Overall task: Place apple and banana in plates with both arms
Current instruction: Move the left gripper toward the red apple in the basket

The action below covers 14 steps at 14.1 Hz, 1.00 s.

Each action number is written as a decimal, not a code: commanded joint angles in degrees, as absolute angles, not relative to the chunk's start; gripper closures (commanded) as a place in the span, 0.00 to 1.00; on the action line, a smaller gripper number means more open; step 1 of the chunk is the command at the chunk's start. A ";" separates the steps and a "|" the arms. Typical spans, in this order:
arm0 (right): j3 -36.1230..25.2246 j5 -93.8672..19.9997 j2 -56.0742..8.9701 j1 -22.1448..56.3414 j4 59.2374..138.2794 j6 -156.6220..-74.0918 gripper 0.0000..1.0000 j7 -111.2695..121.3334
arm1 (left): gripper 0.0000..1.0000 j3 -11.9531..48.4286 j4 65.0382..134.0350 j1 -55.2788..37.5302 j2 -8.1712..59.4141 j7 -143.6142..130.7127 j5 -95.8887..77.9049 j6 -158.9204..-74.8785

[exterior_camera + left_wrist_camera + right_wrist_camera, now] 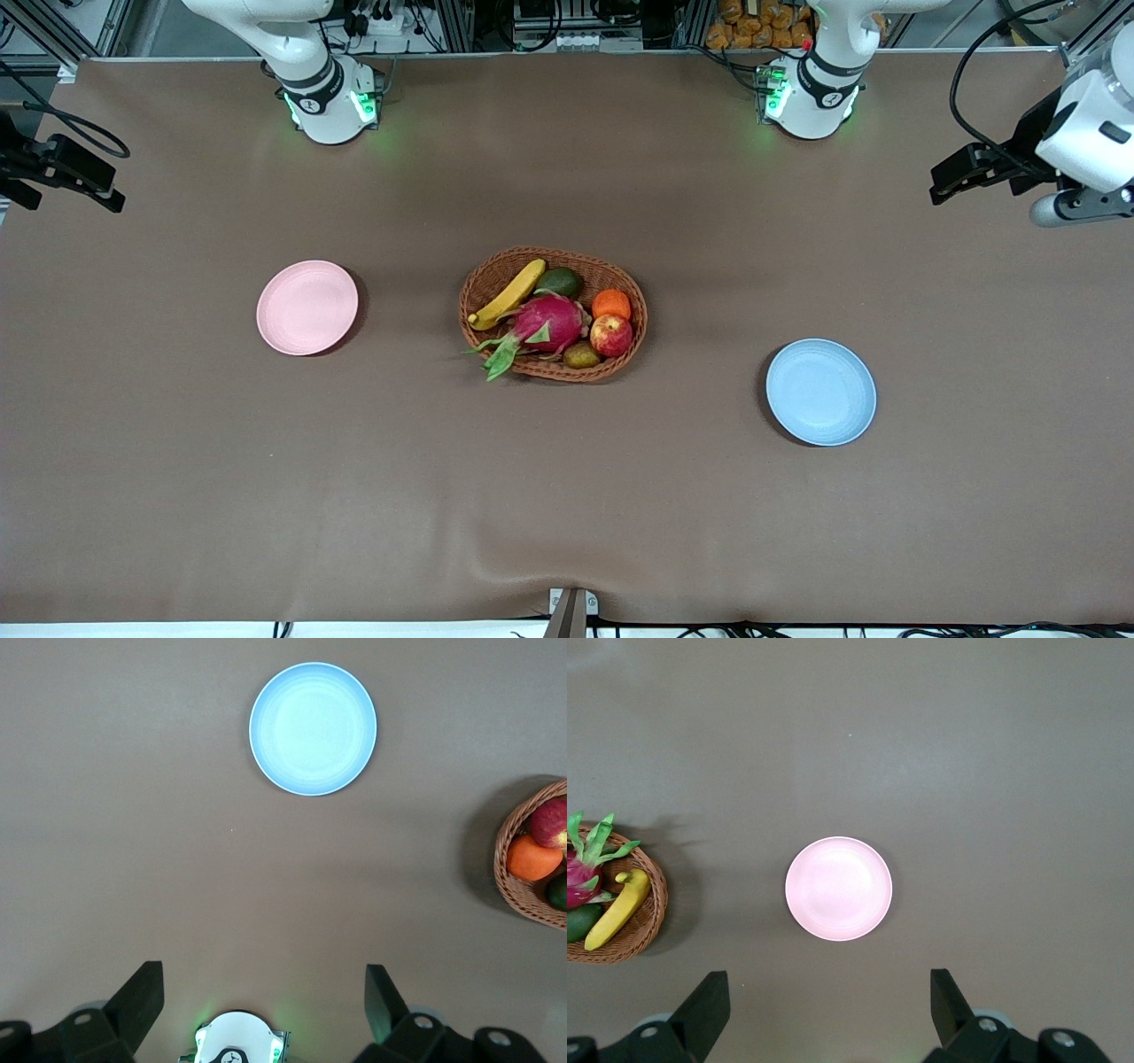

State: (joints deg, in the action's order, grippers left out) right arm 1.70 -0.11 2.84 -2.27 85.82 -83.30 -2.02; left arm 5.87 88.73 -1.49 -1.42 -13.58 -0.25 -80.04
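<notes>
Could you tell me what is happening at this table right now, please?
Nothing is being handled yet. The apple and the banana lie in the wicker basket mid-table with other fruit. The pink plate sits bare toward the right arm's end, the blue plate toward the left arm's end. The left gripper hangs open above its end of the table, the right gripper open above its own, both holding nothing.

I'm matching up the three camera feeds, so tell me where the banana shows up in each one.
Front view: the banana lies in the wicker basket, along its rim toward the right arm's end.
Left wrist view: not in it; only part of the basket shows.
Right wrist view: in the basket, at the picture's edge.
Shared landmark: the basket.
</notes>
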 commanded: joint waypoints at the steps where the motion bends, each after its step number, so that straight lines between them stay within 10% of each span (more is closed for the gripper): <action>1: 2.02 0.18 2.37 -2.55 84.55 -82.35 0.00 -2.99 | 0.00 6.76 88.77 -1.58 -0.36 -13.71 0.09 -80.59; 14: 2.02 0.18 2.29 -2.55 84.55 -82.27 0.00 -2.99 | 0.00 11.33 95.36 -1.58 3.16 -17.93 -0.88 -90.52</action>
